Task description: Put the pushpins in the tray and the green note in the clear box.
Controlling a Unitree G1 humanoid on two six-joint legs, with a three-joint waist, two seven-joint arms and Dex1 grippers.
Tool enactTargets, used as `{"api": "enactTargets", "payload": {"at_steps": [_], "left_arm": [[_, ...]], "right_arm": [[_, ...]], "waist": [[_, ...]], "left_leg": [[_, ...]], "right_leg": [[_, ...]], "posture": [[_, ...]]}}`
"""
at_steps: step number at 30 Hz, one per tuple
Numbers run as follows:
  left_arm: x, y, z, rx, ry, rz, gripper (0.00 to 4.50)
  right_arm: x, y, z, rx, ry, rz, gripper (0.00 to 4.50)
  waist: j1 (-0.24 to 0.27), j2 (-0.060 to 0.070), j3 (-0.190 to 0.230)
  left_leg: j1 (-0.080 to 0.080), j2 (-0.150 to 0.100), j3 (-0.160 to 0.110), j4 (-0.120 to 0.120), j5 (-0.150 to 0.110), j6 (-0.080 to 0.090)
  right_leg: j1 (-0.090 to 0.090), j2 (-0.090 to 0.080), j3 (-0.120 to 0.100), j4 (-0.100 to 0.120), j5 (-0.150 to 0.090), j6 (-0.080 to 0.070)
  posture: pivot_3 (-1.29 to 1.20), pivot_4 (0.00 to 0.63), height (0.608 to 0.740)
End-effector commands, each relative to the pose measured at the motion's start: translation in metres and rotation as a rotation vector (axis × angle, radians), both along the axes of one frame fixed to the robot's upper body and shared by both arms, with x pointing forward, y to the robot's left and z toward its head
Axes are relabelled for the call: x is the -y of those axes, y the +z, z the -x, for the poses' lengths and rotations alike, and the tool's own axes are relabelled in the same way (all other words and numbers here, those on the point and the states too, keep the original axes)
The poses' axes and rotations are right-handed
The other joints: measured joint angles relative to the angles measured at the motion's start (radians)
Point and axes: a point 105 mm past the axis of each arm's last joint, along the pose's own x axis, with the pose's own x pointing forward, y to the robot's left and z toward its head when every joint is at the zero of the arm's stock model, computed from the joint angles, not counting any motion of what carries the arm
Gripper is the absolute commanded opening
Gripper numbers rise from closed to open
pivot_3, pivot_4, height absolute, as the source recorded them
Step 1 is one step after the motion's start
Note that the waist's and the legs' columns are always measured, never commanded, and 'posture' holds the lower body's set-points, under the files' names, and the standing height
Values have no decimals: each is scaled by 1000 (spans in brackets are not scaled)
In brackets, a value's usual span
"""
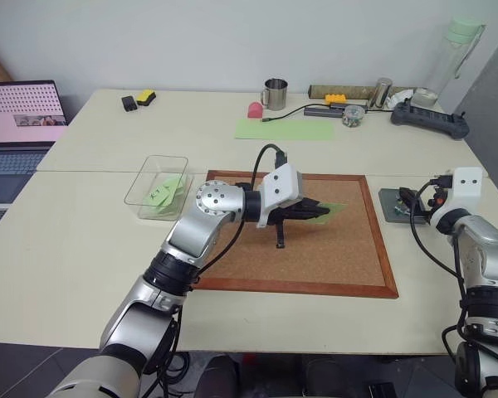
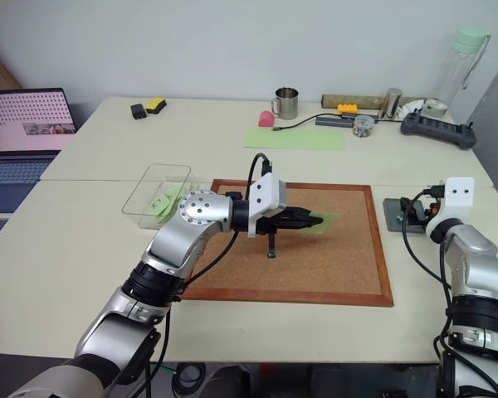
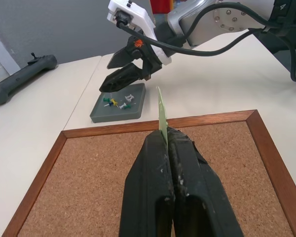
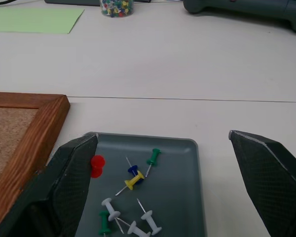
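My left gripper (image 1: pixel 314 211) is shut on the green note (image 1: pixel 334 209), holding it just above the cork board (image 1: pixel 315 261). In the left wrist view the green note (image 3: pixel 161 111) stands edge-on out of the closed fingertips. My right gripper (image 4: pixel 163 136) hangs open over the dark-grey tray (image 4: pixel 185 210), nothing between its fingers. In the tray lie several pushpins, among them a red one (image 4: pixel 96 165) and a green one (image 4: pixel 153 157). The clear box (image 1: pixel 161 159) stands left of the board with green paper (image 1: pixel 168 192) inside.
The tray (image 1: pixel 393 205) sits right of the board's frame, near the table's right edge. At the back stand a large pale-green sheet (image 1: pixel 284 128), a metal mug (image 1: pixel 275 94), a jar of pins (image 1: pixel 353 116) and a controller (image 1: pixel 429 116). A laptop (image 1: pixel 21 116) is far left.
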Motion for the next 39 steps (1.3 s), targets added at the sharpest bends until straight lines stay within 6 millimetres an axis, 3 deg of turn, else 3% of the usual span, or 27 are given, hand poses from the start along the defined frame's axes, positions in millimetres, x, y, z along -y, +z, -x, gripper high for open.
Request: {"api": "enactTargets", "payload": {"at_steps": [1, 10, 17, 27, 36, 39], "left_arm": [[2, 17, 5, 49, -26, 40, 0], [1, 18, 5, 56, -24, 43, 0], [1, 19, 4, 59, -21, 45, 0], [2, 20, 5, 56, -23, 47, 0], [0, 20, 4, 57, -19, 47, 0], [-4, 31, -2, 19, 18, 113, 0]], "right_arm": [[6, 19, -1, 63, -9, 39, 4474], [11, 19, 0, 63, -15, 110, 4474], [6, 19, 3, 70, 91, 450, 4474], [3, 16, 7, 76, 192, 742, 4474], [4, 23, 6, 121, 183, 752, 4474], [-21, 33, 6, 212, 272, 605, 4474]], "waist": [[0, 0, 0], [0, 0, 0], [-1, 0, 0], [0, 0, 0], [0, 0, 0], [0, 0, 0]], "left_leg": [[0, 0, 0, 0, 0, 0], [0, 0, 0, 0, 0, 0], [0, 0, 0, 0, 0, 0], [0, 0, 1, 0, 0, 0], [0, 0, 1, 0, 0, 0], [0, 0, 1, 0, 0, 0]], "right_leg": [[0, 0, 0, 0, 0, 0], [0, 0, 0, 0, 0, 0], [0, 0, 0, 0, 0, 0], [0, 0, 0, 0, 0, 0], [0, 0, 1, 0, 0, 0], [0, 0, 1, 0, 0, 0]], "posture": [[0, 150, 740], [0, 150, 740], [0, 150, 740], [0, 150, 740], [0, 150, 740], [0, 150, 740]]}}
